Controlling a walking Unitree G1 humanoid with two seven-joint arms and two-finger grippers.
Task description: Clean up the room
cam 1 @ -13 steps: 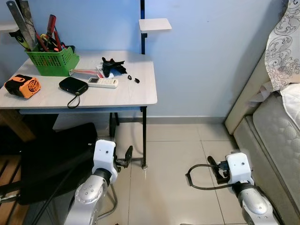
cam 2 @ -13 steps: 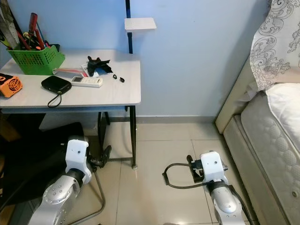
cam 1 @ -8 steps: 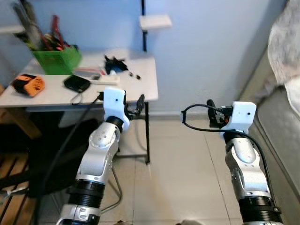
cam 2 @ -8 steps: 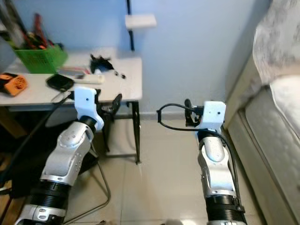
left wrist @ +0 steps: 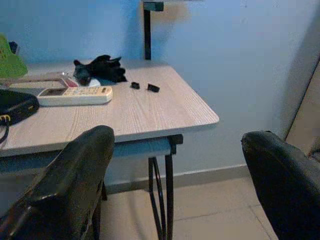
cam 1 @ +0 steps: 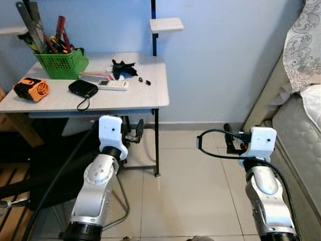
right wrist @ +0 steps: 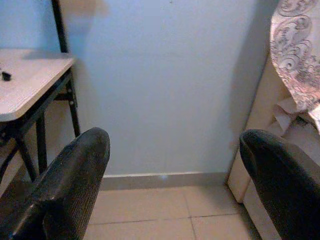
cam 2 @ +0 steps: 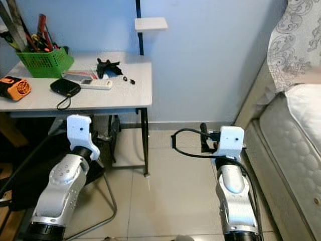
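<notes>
Clutter: the things to tidy lay on the tabletop (cam 1: 135, 98) — remote (cam 1: 113, 85), black glove (cam 1: 123, 69), two small black bits (cam 1: 145, 81), black pouch (cam 1: 82, 89) w/ wrist loop, orange gadget (cam 1: 31, 89), green basket (cam 1: 62, 62) of tools at the back L corner.
Step (judged): approach stage; nothing was picked up, robot faced the tabletop's R end.
Left claw (cam 1: 134, 134): empty, fingers spread wide in the wrist view, held well above the tabletop's height, in front of its front edge, aimed toward remote & glove.
Right claw (cam 1: 229, 140): empty, fingers wide apart, over bare floor (cam 1: 190, 201) between tabletop & bed (cam 1: 301, 120), pointed at the blue wall.
Next move (judged): L arm would need to reach in over a near item; remote or pouch looked the easiest picks.
In the way: dark chair (cam 1: 50, 170) crowded the L arm's side.
Around: small white shelf (cam 1: 165, 24) on a black post behind the tabletop; patterned bedding (cam 1: 301, 45) at far R.
Risk (judged): the tiny bits could be knocked off by a sweep.
</notes>
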